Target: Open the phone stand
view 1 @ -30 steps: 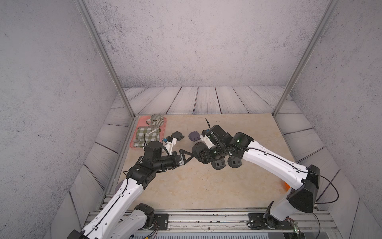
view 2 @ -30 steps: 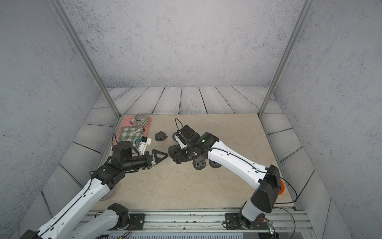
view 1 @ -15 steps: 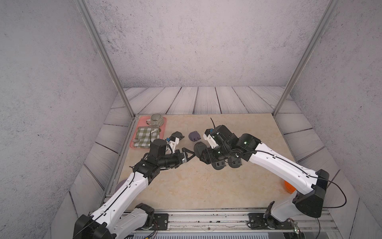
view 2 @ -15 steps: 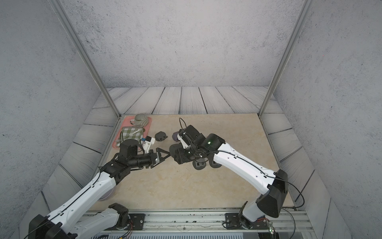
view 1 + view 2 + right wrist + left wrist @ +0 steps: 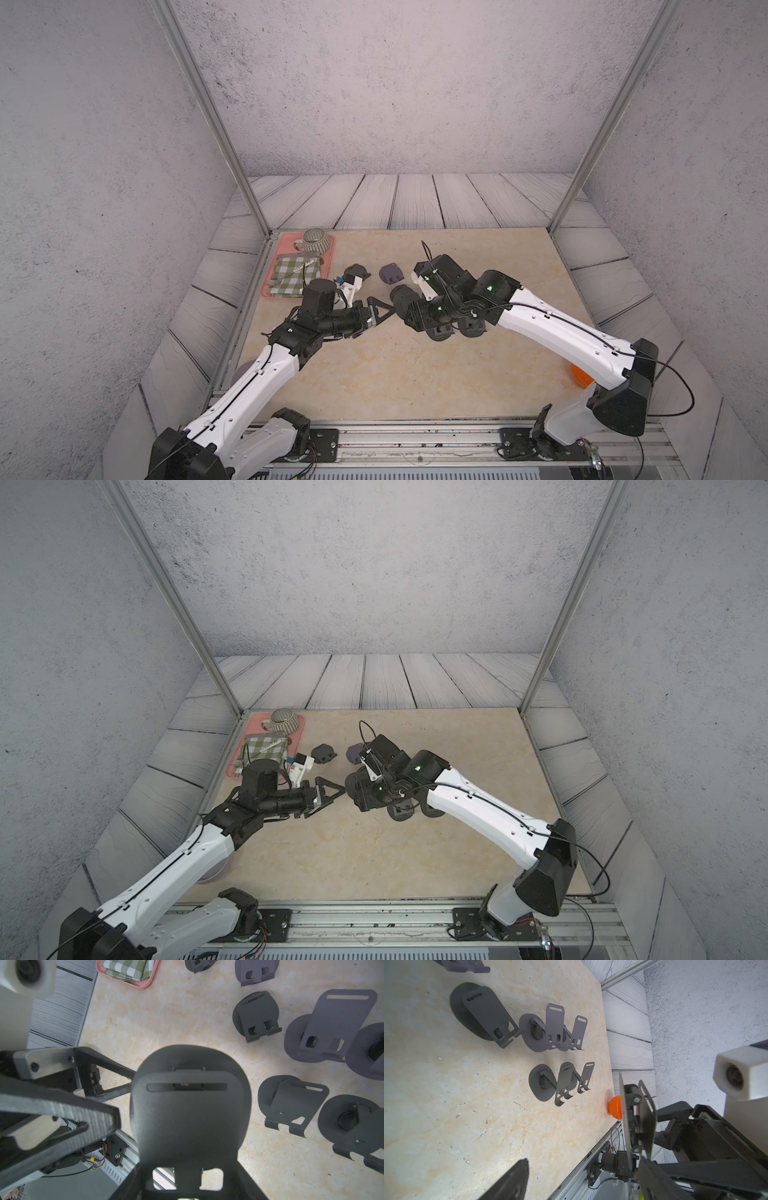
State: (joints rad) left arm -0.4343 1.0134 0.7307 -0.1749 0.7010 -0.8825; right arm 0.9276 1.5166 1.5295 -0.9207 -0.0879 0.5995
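Observation:
A dark folded phone stand (image 5: 400, 298) (image 5: 354, 784) hangs above the table's middle, with my right gripper (image 5: 415, 318) (image 5: 188, 1188) shut on its lower end. Its flat plate with a slot (image 5: 187, 1109) fills the right wrist view. My left gripper (image 5: 380, 311) (image 5: 332, 791) (image 5: 581, 1184) is open at the stand's left edge. One of its fingers (image 5: 87, 1113) lies on the near side of that edge, and the other reaches behind it. From the left wrist the stand (image 5: 635, 1113) shows edge-on, close to one finger; I cannot tell if they touch.
Several unfolded dark stands (image 5: 544, 1082) (image 5: 291, 1105) rest on the table under and behind my right arm. A purple folded stand (image 5: 390, 274) and a dark one (image 5: 357, 272) lie further back. A pink tray (image 5: 328, 259) with cloth and mug sits back left, an orange bowl (image 5: 579, 374) front right.
My left arm has stretched forward a little, its open fingers closing in on the stand's edge. The right gripper keeps the stand in nearly the same place.

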